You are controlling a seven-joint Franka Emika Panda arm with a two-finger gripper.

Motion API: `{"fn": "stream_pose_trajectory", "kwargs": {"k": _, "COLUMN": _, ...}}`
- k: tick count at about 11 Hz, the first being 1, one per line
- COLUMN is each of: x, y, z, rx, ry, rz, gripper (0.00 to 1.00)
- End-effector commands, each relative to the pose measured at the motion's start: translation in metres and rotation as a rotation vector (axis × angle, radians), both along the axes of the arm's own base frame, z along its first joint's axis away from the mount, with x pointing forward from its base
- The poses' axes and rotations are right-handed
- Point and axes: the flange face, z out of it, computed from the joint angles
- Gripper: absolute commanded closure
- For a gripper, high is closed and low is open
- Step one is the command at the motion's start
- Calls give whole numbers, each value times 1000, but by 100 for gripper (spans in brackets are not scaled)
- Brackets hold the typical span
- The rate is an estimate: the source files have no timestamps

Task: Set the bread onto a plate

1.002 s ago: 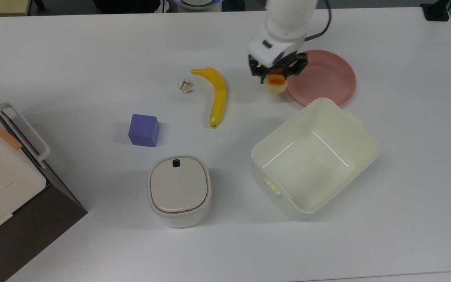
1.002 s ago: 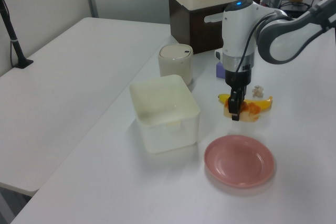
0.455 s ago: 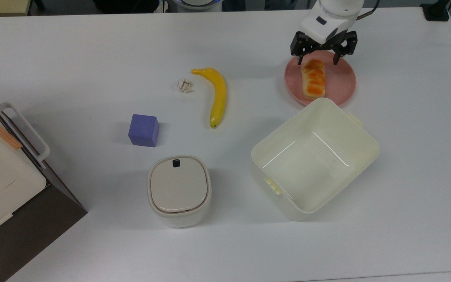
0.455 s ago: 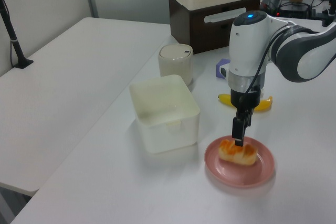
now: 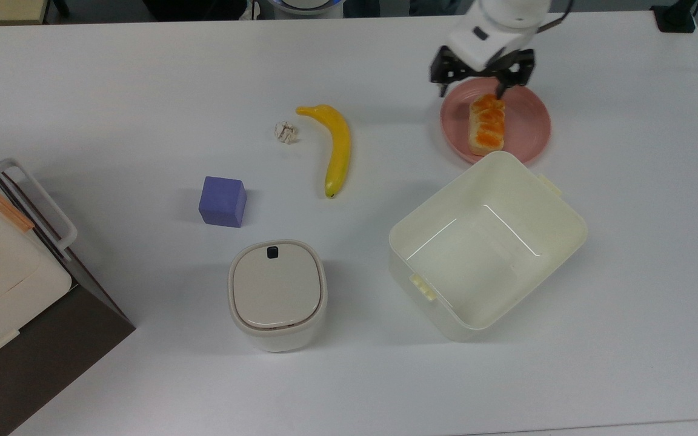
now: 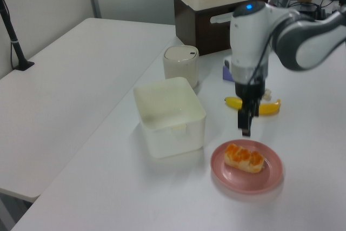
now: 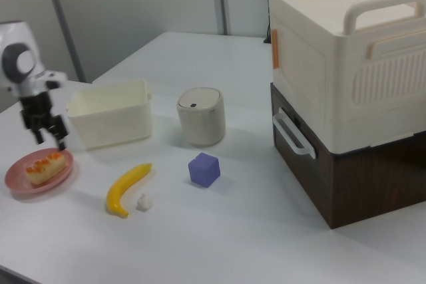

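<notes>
The bread (image 5: pixel 487 123) lay flat on the pink plate (image 5: pixel 528 124), orange-brown top up, released. The gripper (image 5: pixel 482 77) hung above the plate's far edge in the top view, its fingers spread apart and holding nothing (one fingertip appeared over the loaf's end). The cream tub (image 5: pixel 487 244) stood just beside the plate. The banana (image 5: pixel 338 146) lay well apart, on the top view's left.

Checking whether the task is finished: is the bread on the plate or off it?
On it: the bread lies flat inside the pink plate, with the open gripper above it, not holding it.
</notes>
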Motion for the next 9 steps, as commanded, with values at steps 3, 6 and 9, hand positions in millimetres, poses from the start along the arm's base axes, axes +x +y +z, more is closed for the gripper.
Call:
{"fn": "stream_pose_trajectory", "kwargs": {"k": 3, "x": 60, "y": -232, "z": 105, "rx": -21, "ry": -66, "rz": -66, "gripper": 0}}
{"fn": "stream_pose_trajectory", "kwargs": {"k": 6, "x": 68, "y": -314, "z": 155, "rx": -21, "ry": -112, "rz": -89, "gripper": 0}}
{"fn": "stream_pose_trajectory", "kwargs": {"k": 9, "x": 64, "y": -327, "z": 177, "rx": -28, "ry": -81, "rz": -109, "gripper": 0}}
